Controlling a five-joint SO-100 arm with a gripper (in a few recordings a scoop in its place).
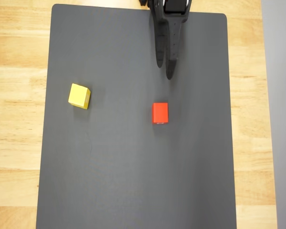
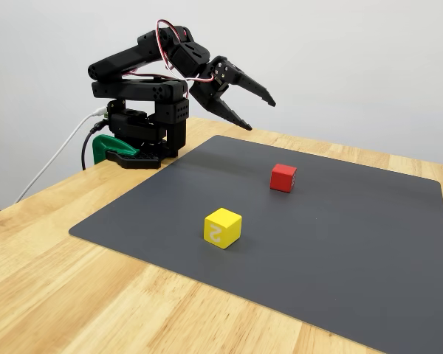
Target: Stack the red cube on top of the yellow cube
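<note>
Fingers [image 2: 258, 94] of the black gripper [image 2: 260, 110] stand apart, empty, raised above the dark matte mat [image 2: 354, 251]. On that mat, red cube [image 2: 283, 178] and yellow cube [image 2: 223, 227] sit well apart, nothing between.

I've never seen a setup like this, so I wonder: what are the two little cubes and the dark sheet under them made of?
The red cube and yellow cube look like painted wood or hard plastic: flat matte faces, crisp edges, a white printed mark; which one is unclear. The dark mat looks like thin rubber or foam: dull grey, glare-free, lying flat on the wooden table.
</note>
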